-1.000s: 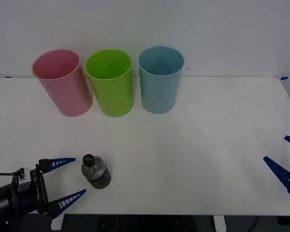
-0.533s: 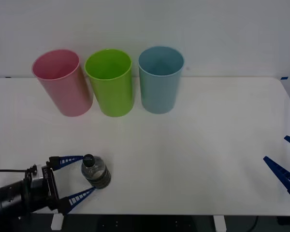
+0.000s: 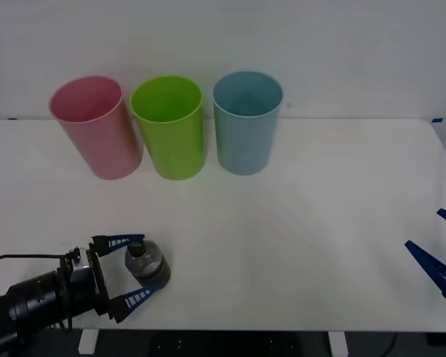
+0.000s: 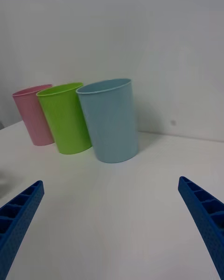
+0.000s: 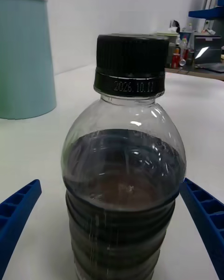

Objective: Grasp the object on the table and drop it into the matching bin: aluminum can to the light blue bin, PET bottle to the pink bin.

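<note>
My left gripper point(image 3: 134, 268) is spread around the upright PET bottle point(image 3: 147, 265), whose base it partly hides. My right gripper point(image 3: 440, 251), spread, is cut off at the picture's right edge.

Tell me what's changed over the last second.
The left gripper slid forward along the table until its open jaws flank the PET bottle; nothing is gripped yet. The bottle, the three bins and the parked right gripper haven't moved.
</note>
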